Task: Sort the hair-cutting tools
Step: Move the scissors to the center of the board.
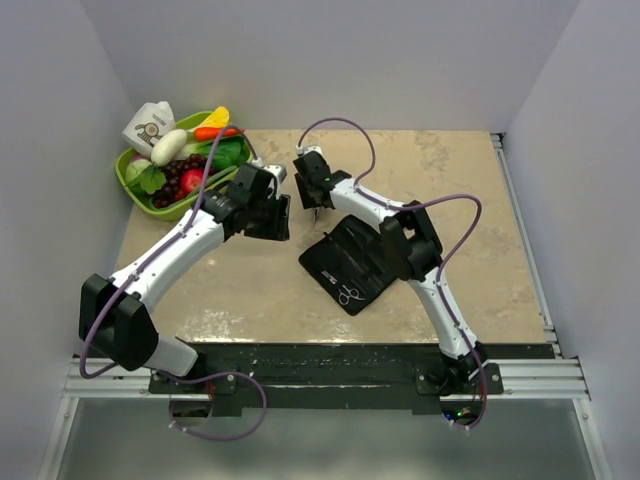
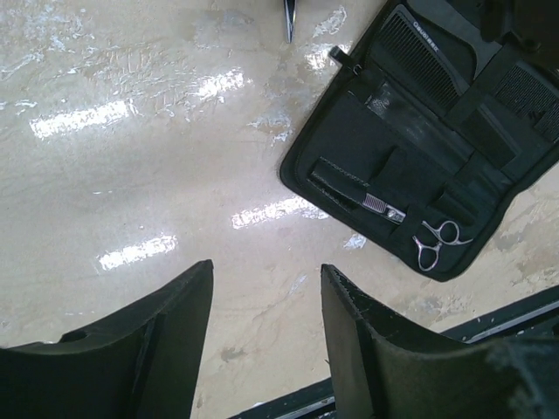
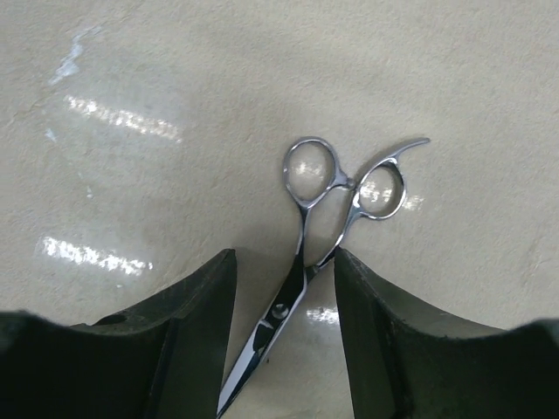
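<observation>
Ideally, above the table [image 1: 250, 290], just beyond the case [image 1: 332, 260], with the left hand [image 2: 266, 266] hanging half-open and empty, the right hand [image 3: 284, 257], jaws apart astride the scissors [image 3: 300, 244] lying loose on the table, should centre on the pivot and pinch the blades squarely so they neither twist nor slip.

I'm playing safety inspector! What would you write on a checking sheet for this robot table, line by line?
Surface: glossy beige table.
Job's things: loose scissors between the fingers of the right gripper; stored scissors and comb tucked in the open black case.
Clutter: green basket of toy food, carton at its far edge, far-left corner.
Grippers: left gripper open, empty; right gripper around the loose scissors, grip unclear.
Cables: purple cables loop along both arms, off the tools.
Surroundings: plain pale walls; metal rail at the near edge.
</observation>
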Robot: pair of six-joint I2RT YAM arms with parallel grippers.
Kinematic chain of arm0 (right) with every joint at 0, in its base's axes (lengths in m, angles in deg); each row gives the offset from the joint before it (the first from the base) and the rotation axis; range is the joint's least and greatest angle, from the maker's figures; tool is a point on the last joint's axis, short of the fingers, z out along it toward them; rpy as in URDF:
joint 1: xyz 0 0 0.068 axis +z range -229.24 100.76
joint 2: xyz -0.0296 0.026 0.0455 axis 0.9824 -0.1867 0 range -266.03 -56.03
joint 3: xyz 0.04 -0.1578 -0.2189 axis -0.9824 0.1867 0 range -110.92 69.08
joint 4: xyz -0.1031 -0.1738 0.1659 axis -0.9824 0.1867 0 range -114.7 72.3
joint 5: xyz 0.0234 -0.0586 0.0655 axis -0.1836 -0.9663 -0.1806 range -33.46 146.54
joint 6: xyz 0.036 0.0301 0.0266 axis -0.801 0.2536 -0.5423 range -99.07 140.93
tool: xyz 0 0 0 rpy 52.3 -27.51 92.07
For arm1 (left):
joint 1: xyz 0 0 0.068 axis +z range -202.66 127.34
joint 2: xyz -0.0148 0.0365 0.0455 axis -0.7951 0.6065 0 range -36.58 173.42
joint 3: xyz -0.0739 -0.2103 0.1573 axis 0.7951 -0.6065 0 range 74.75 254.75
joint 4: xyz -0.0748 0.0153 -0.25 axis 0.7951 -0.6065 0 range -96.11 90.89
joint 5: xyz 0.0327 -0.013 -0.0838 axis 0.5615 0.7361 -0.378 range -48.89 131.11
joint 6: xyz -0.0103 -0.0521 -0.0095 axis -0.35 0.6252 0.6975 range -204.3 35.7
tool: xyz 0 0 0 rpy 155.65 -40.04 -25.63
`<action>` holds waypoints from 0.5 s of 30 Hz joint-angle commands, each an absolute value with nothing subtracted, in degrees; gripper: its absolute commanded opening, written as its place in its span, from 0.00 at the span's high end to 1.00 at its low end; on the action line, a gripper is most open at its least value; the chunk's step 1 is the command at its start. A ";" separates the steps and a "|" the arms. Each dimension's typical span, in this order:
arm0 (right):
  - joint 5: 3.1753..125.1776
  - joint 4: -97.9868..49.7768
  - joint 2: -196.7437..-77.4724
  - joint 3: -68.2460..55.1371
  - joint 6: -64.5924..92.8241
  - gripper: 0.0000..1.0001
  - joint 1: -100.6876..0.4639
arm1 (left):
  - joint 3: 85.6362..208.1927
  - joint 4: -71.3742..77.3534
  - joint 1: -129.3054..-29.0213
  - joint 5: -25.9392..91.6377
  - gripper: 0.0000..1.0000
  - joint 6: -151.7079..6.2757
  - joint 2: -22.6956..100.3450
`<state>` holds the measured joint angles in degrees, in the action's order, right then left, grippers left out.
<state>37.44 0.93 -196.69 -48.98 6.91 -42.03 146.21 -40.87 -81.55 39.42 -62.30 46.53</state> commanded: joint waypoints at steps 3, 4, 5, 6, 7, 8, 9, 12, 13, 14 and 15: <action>37.89 -0.70 -196.48 -45.89 10.12 0.53 -40.13 | 145.59 -41.48 -80.88 40.94 0.43 -61.53 44.10; 39.99 -1.75 -196.22 -44.75 10.55 0.55 -40.13 | 145.41 -41.39 -80.88 40.93 0.43 -61.53 43.93; 40.88 -2.46 -195.86 -42.30 10.82 0.55 -40.13 | 145.32 -41.22 -80.70 40.93 0.43 -61.53 43.75; 41.59 -2.99 -195.25 -41.15 11.00 0.55 -40.13 | 145.15 -41.21 -80.70 40.93 0.43 -61.45 43.84; 43.33 -3.60 -195.16 -40.09 11.00 0.56 -40.13 | 145.06 -41.13 -80.70 41.02 0.43 -61.44 43.84; 43.79 -3.87 -194.81 -38.17 11.26 0.56 -40.21 | 144.88 -41.04 -80.61 40.94 0.43 -61.44 43.84; 44.05 -4.31 -194.20 -37.19 11.18 0.56 -40.13 | 144.80 -41.04 -80.61 41.02 0.43 -61.44 43.93; 44.58 -5.72 -193.14 -34.63 11.17 0.57 -40.13 | 144.71 -40.77 -80.61 40.67 0.43 -61.36 44.01; 44.50 -5.45 -193.22 -34.63 11.09 0.59 -40.13 | 144.71 -40.69 -80.61 40.67 0.43 -61.36 44.19; 44.67 -5.10 -193.40 -34.89 10.91 0.60 -40.21 | 144.71 -40.69 -80.61 40.50 0.43 -61.36 44.10; 44.84 -4.75 -193.57 -35.07 10.82 0.62 -40.22 | 144.71 -40.51 -80.61 40.41 0.43 -61.36 44.28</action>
